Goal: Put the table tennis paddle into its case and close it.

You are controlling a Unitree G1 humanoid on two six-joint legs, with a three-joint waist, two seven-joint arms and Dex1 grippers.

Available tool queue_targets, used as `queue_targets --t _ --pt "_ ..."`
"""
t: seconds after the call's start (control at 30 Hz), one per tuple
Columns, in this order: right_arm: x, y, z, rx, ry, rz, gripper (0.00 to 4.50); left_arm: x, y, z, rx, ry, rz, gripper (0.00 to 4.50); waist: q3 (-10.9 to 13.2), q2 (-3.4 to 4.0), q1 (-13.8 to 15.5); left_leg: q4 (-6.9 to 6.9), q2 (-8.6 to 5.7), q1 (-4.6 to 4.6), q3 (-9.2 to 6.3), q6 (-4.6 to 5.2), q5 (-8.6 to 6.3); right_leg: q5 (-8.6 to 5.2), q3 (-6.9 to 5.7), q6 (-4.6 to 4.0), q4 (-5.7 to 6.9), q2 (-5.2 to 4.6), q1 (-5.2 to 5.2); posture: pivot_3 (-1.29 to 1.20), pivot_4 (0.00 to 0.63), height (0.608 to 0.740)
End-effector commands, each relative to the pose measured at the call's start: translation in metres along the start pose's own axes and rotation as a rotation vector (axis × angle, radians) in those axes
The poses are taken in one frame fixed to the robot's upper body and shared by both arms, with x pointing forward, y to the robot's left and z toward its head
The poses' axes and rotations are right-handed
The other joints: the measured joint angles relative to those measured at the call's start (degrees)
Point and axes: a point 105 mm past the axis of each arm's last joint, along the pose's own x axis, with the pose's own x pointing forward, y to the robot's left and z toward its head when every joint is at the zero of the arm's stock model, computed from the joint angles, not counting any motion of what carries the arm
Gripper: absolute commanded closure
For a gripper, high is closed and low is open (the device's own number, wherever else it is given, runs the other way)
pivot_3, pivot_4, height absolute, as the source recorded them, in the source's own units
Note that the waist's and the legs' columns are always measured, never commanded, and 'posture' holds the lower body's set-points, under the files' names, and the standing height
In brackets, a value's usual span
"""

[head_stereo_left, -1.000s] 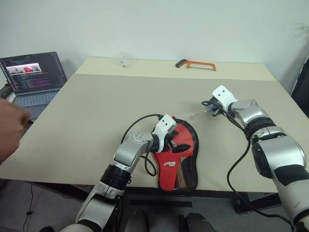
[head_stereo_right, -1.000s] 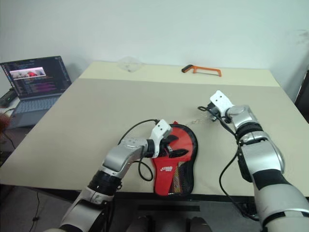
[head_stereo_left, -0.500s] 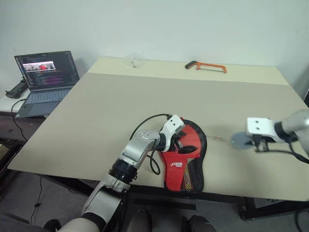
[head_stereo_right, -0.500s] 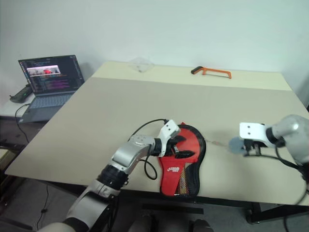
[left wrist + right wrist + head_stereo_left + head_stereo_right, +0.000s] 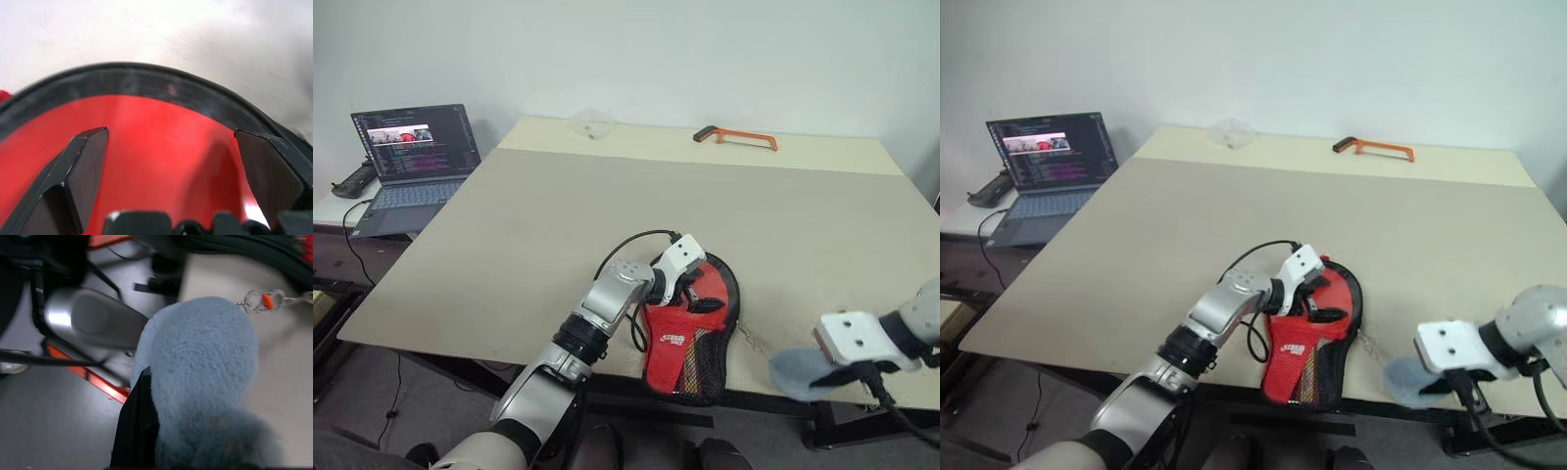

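Status: I judge the task to be in its closing stage. The case (image 5: 687, 333) lies lower centre of the left eye frame, at the near edge of the surface (image 5: 607, 206), and the table tennis paddle (image 5: 710, 284) is not to be seen outside it, so I take insertion as done. Whether the zip has run any part of its course I cannot tell from these views; closure remains to be confirmed or completed.

Left gripper (image 5: 703, 296): its fingers stand spread wide over the round end of the case, holding nothing. Whether they press on the case I cannot tell.

Right gripper (image 5: 822, 377): at the lower right of the frame, near the surface's front edge and well apart from the case, its fingers are clamped on a grey-blue fluffy lump (image 5: 795, 370). I judge this to be the pull charm on the chain, being used to draw the zip.

View differences:
- Left wrist view: shows the black edging (image 5: 146, 78) arching over the case's red cover between the two fingers (image 5: 83, 171); the head views do not resolve this.
- Right wrist view: shows a small metal clasp (image 5: 261, 298) with an orange part beside the lump.
- Head views: show a laptop (image 5: 411, 157) upper left and an orange hacksaw (image 5: 736, 137) at the far edge.
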Motion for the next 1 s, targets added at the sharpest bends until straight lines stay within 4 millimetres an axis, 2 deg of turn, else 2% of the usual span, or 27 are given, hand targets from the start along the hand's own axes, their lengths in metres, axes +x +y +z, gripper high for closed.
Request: queue_targets --t 0.03,0.17,0.3,0.57,0.7,0.9,1.0 --pt "0.019 0.024 0.015 -0.062 -0.043 0.121 4.13 0.004 -0.004 -0.029 -0.048 0.102 -0.008 0.0 0.0 -0.01 0.0 -0.04 0.0 0.0 -0.03 0.01 -0.04 0.0 -0.04 0.0 -0.07 0.0 0.03 0.0 0.15 0.74" --pt "0.03 0.016 0.015 -0.062 -0.053 0.074 4.13 0.004 -0.008 -0.032 -0.044 0.114 -0.022 0.0 0.0 -0.04 -0.1 -0.02 0.0 0.0 -0.04 0.0 -0.18 -0.01 -0.05 -0.01 -0.19 0.0 0.12 0.0 0.15 0.74" --pt "0.027 0.009 0.014 -0.067 -0.049 0.06 4.14 0.003 -0.009 -0.035 -0.043 0.121 -0.021 0.0 0.0 -0.03 -0.3 0.01 0.02 0.03 -0.04 0.0 -0.18 -0.04 -0.07 0.02 -0.16 0.01 0.13 0.0 0.15 0.74" --pt "0.028 0.039 0.029 -0.132 -0.081 0.225 4.15 0.001 -0.009 -0.037 -0.049 0.125 -0.012 0.0 -0.1 -0.05 -0.4 0.03 0.03 0.07 -0.05 0.0 -0.18 -0.06 -0.08 -0.02 -0.17 0.01 0.2 0.0 0.15 0.74" --pt "0.047 0.059 0.04 -0.179 -0.131 0.309 4.15 0.0 -0.012 -0.042 -0.05 0.149 -0.018 0.0 -0.2 -0.19 -0.5 0.04 0.04 0.08 -0.08 0.0 -0.18 -0.09 -0.1 -0.01 -0.15 0.02 0.19 0.0 0.15 0.74" --pt "0.069 0.076 0.057 -0.216 -0.209 0.376 4.16 -0.005 -0.013 -0.043 -0.039 0.178 -0.027 0.0 -0.6 -0.4 -0.7 0.06 0.06 0.1 -0.07 0.0 -0.18 -0.2 -0.09 -0.05 -0.15 0.03 0.18 0.0 0.15 0.74" --pt "0.077 0.073 0.054 -0.221 -0.193 0.361 4.16 -0.008 -0.01 -0.042 -0.031 0.19 -0.024 0.0 -0.8 -0.49 -0.7 0.06 0.07 0.11 -0.09 -0.01 -0.18 -0.29 -0.11 -0.22 -0.15 0.03 0.17 0.0 0.15 0.74"
